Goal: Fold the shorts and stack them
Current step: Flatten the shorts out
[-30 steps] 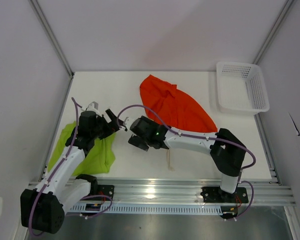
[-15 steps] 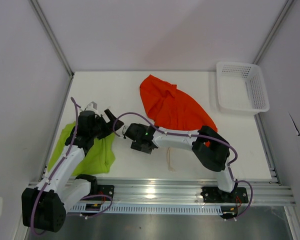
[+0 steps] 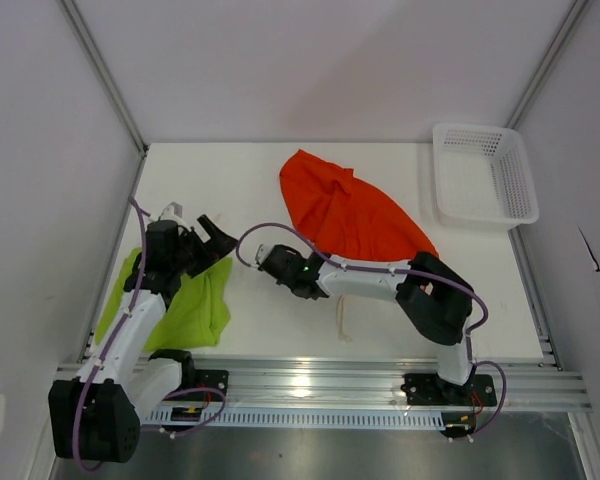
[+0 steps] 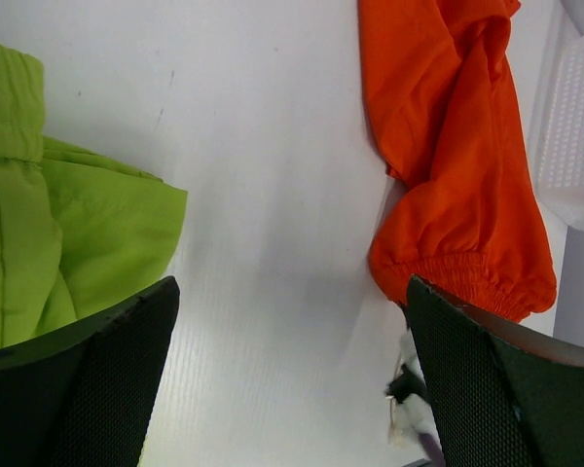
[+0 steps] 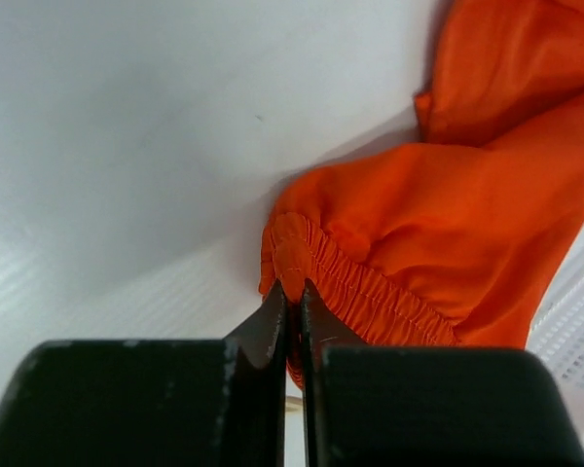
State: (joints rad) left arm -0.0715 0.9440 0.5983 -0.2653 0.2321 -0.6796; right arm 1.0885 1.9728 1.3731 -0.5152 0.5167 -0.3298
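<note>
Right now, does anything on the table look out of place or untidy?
Nothing is spilled or damaged. The orange shorts lie bunched, not flat, and a pale drawstring trails loose toward the near edge. The right gripper is shut on their elastic edge.

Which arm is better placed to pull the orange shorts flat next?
Right. The right gripper is shut on the elastic edge of the orange shorts; the left gripper hangs open over the table beside the lime green shorts, holding nothing.
</note>
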